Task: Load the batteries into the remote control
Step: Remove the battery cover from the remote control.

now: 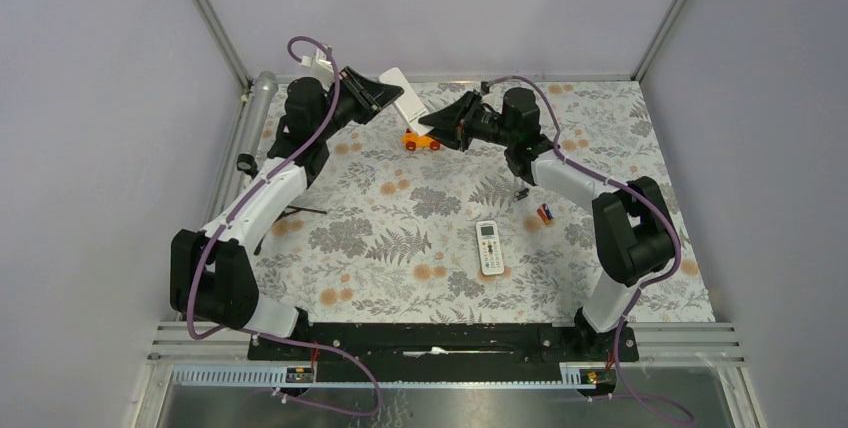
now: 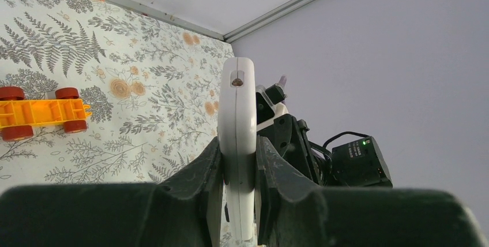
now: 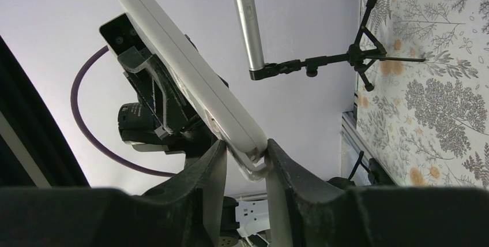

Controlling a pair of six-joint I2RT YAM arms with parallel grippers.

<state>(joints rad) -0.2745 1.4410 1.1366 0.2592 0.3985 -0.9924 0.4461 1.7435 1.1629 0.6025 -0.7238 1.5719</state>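
1. Far left: a grey microphone [image 1: 257,108] is mounted on a black tripod stand [image 1: 288,211] at the left edge of the table [image 1: 380,238], which carries a fern-and-flower print.

2. Left arm: the left gripper [image 2: 237,160] is raised over the far centre of the table. Its fingers are pressed against the two broad faces of the remote control [image 2: 236,103] and pinch it firmly. In the left wrist view the handset appears edge-on, white, and standing up between the pads.

3. Remote control: it is held off the table at far centre, tilted, with one end in the left gripper and the other end pointing toward the right arm.

4. Right arm: the right gripper [image 3: 245,154] meets the remote from the right. Its two fingers are slightly open on either side of the handset's free end.

5. Below the two grippers, an orange toy car [image 1: 421,141] with red wheels rests on the table.

6. Nearer and to the right, a white remote with a pale green screen [image 1: 489,246] lies flat.

7. The batteries [image 1: 545,213] lie side by side on the table just right of and beyond that white remote, well apart from the held handset.
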